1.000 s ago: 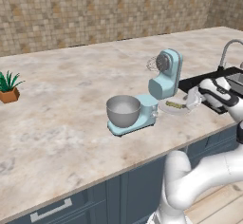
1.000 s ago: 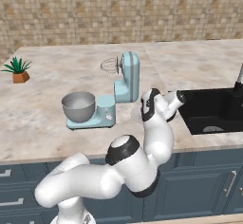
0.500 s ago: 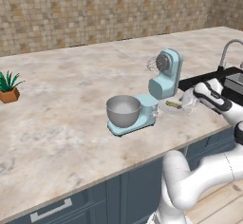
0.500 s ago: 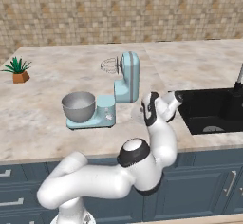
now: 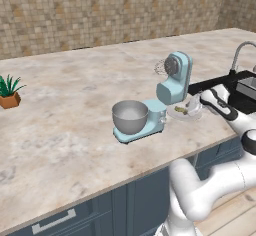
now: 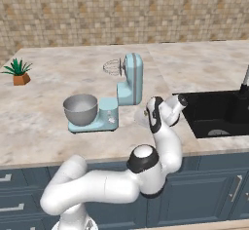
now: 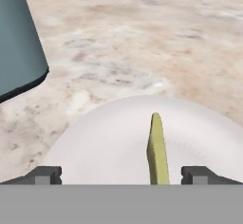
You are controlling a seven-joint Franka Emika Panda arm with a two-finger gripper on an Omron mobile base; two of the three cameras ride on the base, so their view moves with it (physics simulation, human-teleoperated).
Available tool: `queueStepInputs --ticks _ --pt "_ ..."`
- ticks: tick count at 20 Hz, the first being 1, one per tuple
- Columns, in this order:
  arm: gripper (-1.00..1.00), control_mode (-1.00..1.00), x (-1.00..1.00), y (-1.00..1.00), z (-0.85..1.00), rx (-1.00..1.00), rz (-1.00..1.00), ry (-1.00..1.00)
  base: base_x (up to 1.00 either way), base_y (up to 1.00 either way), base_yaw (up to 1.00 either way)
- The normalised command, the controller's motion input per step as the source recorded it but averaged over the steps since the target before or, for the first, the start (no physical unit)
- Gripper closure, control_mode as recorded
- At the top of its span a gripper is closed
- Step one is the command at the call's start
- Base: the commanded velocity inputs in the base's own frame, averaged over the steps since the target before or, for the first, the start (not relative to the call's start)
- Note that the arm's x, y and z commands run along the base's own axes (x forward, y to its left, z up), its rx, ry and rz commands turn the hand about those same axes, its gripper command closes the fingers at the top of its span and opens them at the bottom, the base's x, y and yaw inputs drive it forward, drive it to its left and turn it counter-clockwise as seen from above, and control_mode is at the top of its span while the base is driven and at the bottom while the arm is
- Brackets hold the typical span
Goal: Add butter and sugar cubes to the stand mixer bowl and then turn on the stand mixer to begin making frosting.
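Hand view: the butter (image 7: 157,152) is seen lying on a white plate (image 7: 95,142), lined up between the spread fingertips (image 7: 47,174) of the gripper (image 7: 121,175), and nothing is yet pinched. From the left base view, the plate (image 5: 196,112) is found just beside the mixer (image 5: 160,97), whose bowl (image 5: 130,117) sits on its base. A slip is judged likely: the thin stick could be pushed across the smooth plate, or the plate nudged, if the jaws are closed off-centre or too high.
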Motion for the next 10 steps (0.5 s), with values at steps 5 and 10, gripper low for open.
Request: queueStepInputs --ticks 5,10 --pt "-1.00 -1.00 0.31 -0.09 -0.20 0.00 0.00 0.00 0.00 0.00 0.00" --pt "-1.00 -1.00 0.25 -0.17 -0.19 0.00 0.00 0.00 0.00 0.00 0.00"
